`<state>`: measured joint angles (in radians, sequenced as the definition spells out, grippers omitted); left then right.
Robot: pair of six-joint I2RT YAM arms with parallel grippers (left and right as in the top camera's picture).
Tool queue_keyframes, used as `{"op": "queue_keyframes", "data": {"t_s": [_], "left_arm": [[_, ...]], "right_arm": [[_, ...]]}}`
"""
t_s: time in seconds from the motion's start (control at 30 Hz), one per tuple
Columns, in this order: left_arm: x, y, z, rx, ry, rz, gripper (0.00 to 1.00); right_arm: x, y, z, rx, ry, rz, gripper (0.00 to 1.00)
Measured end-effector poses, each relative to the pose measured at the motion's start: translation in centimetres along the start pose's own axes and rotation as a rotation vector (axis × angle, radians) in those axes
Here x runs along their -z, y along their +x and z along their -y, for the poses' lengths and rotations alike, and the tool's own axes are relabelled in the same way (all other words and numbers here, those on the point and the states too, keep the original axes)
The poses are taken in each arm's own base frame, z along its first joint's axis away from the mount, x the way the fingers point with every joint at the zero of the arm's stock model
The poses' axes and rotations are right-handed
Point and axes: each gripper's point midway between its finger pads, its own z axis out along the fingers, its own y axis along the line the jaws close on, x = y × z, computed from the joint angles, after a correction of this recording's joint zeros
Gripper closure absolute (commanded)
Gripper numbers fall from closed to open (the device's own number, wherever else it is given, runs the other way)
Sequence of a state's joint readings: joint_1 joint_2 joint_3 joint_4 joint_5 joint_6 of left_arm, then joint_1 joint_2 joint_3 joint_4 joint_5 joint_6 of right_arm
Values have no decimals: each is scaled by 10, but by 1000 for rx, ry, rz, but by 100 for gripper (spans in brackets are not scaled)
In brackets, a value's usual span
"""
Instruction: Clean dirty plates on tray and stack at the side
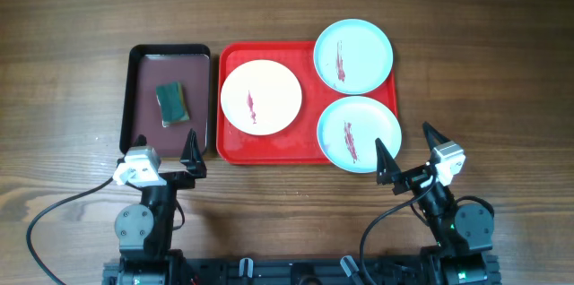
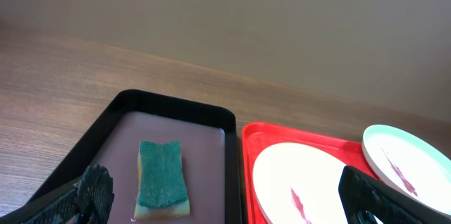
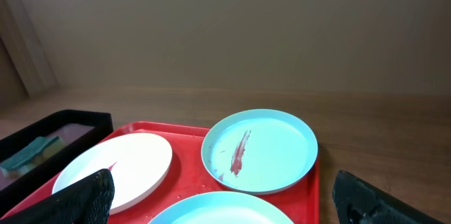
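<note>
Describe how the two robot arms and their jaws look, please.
The left arm and right arm are black, with round joint housings. Each wrist carries a white block, and the jaws are black and pointed. A thin black cable loops beside each base.

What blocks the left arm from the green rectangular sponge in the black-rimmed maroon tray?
Likely nothing, so yes: open left gripper sits just short of the maroon tray, sponge lying exposed.
</note>
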<state>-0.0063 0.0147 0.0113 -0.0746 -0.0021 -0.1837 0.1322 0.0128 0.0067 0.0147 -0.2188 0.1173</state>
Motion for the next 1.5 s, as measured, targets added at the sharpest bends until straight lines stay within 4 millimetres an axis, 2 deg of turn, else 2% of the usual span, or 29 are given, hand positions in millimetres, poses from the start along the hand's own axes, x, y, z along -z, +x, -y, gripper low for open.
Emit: {"op": "queue_keyframes", "data": {"t_s": [0.93,1.13,1.27,1.33,1.4,1.5], "left_arm": [[0,1,2,0,15,-3,0],[3,-7,19,23,100,-7,0],[13,-31,30,26,123,-11,0],[20,-42,34,32,121,-54,0],[20,-45,35,37,108,-104,0],[19,-60,41,67,105,-151,0]], "right_arm": [[0,0,1,0,6,1,0],[0,0,1,0,6,1,0],[0,-2,-1,38,-6,4,0],[2,-13,-3,65,-11,22,0],[3,-31,-8,82,-25,48,0],[4,-50,-17,89,-62,54,0]]}}
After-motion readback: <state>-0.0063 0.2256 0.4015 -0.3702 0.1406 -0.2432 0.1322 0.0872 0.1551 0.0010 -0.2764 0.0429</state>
